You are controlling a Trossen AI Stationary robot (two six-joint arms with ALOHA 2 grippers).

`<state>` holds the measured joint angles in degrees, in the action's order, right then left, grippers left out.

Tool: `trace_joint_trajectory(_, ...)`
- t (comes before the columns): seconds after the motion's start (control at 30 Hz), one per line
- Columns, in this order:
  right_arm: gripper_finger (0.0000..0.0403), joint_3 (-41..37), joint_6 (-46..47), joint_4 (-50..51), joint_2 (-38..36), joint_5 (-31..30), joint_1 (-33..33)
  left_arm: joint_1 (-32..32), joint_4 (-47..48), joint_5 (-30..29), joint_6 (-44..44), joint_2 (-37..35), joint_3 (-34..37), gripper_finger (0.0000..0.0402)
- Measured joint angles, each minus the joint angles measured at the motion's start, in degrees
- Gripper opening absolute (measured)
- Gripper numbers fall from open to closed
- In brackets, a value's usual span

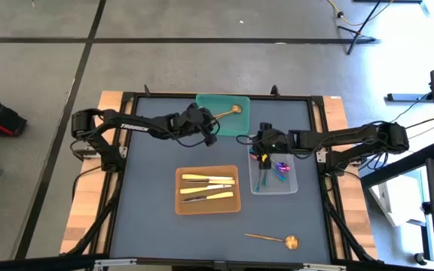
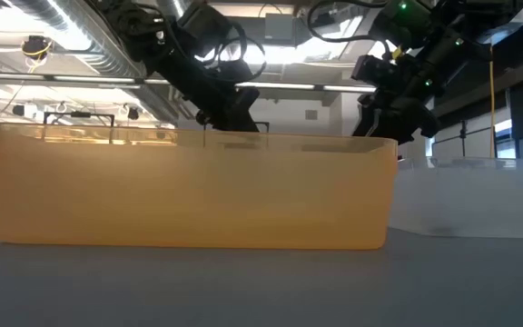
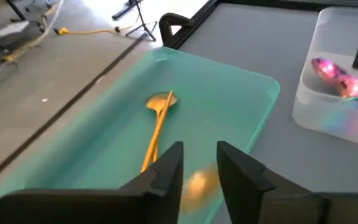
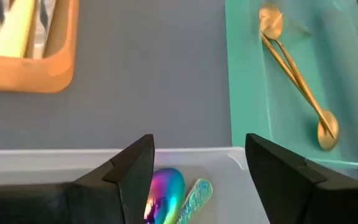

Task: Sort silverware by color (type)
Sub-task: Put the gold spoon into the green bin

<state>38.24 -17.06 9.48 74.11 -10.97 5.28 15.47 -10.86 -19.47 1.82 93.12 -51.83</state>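
Note:
Two gold spoons (image 4: 291,68) lie crossed in the teal tray (image 1: 209,105), one bowl (image 3: 160,101) toward its far end. My left gripper (image 3: 200,171) hovers open over the tray's near left part, and a third spoon's bowl (image 3: 197,183) shows blurred below the gap. My right gripper (image 4: 197,168) stands open above the far left corner of the clear tray (image 1: 288,184), which holds iridescent spoons (image 1: 277,169). Yellow-handled knives (image 1: 208,179) lie in the orange tray (image 1: 183,203). One more gold spoon (image 1: 273,239) lies on the mat near the front edge.
The three trays sit close together in the middle of the dark mat. The orange tray's wall (image 2: 189,191) fills the low view, with the clear tray (image 2: 479,195) to its right. Bare mat lies on the left and along the front.

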Motion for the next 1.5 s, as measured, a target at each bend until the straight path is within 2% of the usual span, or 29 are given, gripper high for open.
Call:
trace_joint_trajectory(0.2, 0.0239, 0.00, 0.22, -3.82, 0.00, 2.21, 0.00, -2.59, -0.43, 4.16, -2.10, -3.95, 0.00, 0.0113)
trace_joint_trajectory(0.37, 0.0239, 0.00, 2.32, -5.58, -0.28, 8.97, -1.33, -10.36, -0.89, 4.36, -3.93, -5.22, -0.04, 0.0114)
trace_joint_trajectory(0.53, 0.0239, 0.00, 7.98, -3.41, -0.59, 12.01, -8.17, -20.11, -0.51, 3.50, -3.28, -4.05, -0.04, 0.0114)
trace_joint_trajectory(0.67, 0.0239, 0.00, 11.53, -1.83, -0.59, 10.89, -16.14, -27.31, -2.90, 0.25, -0.03, -3.37, 0.00, 0.0114)
trace_joint_trajectory(0.8, 0.0239, 0.00, 15.87, -2.39, -0.59, 8.86, -24.36, -32.94, -5.79, -0.46, 2.49, -3.37, 0.00, 0.0114)
trace_joint_trajectory(0.97, 0.0239, 0.00, 25.21, -2.78, -0.11, 7.51, -33.66, -38.75, -10.54, -1.19, 4.02, -2.87, -0.02, 0.0114)
trace_joint_trajectory(1.13, 0.0239, 0.05, 36.12, -7.53, 0.81, 6.90, -42.93, -44.33, -14.67, -3.73, 7.07, 1.24, -0.02, 0.0114)
trace_joint_trajectory(1.33, 0.0239, 3.93, 46.61, -6.36, 1.04, -3.25, -54.59, -48.50, -22.91, -4.03, 9.16, 5.51, -0.02, 0.0114)
trace_joint_trajectory(1.5, 0.0239, 11.77, 53.49, -0.84, 6.84, -7.68, -61.22, -51.35, -26.83, -4.10, 11.54, 6.94, -0.02, 0.0114)
